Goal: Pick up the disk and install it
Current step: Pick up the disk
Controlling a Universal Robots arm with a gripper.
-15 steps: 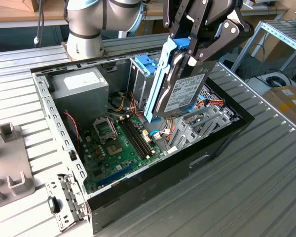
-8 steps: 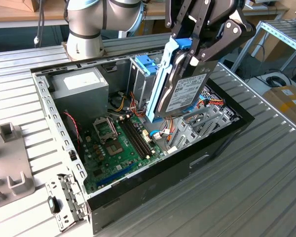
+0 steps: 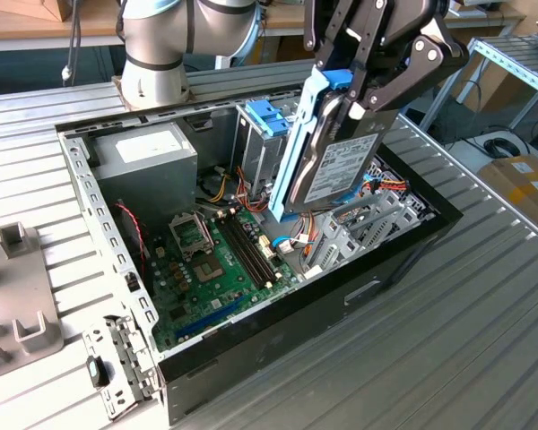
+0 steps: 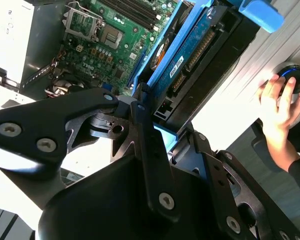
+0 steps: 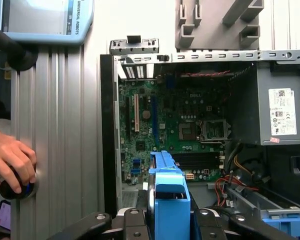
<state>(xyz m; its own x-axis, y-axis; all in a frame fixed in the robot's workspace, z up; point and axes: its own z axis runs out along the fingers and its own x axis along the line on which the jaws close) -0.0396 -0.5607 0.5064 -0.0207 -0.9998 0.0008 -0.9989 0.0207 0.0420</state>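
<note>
The disk point(image 3: 341, 170), a dark-grey drive with a white label in a light-blue carrier rail point(image 3: 294, 148), hangs upright and tilted above the open computer case point(image 3: 278, 313). Its lower end is over the drive bay area by the motherboard point(image 3: 211, 260). My gripper point(image 3: 357, 90) is shut on the disk's upper end. The second wrist view shows the disk point(image 4: 190, 55) between my black fingers point(image 4: 142, 125). In the first wrist view the blue carrier point(image 5: 170, 200) sits right in front of the gripper, over the case.
A blue latch with a metal cage point(image 3: 267, 116) stands in the case beside the power supply point(image 3: 143, 152). Grey fixtures point(image 3: 18, 296) and a loose metal bracket point(image 3: 117, 367) lie at the exterior view's left. A person's hand point(image 5: 10, 157) rests on a knob on the table.
</note>
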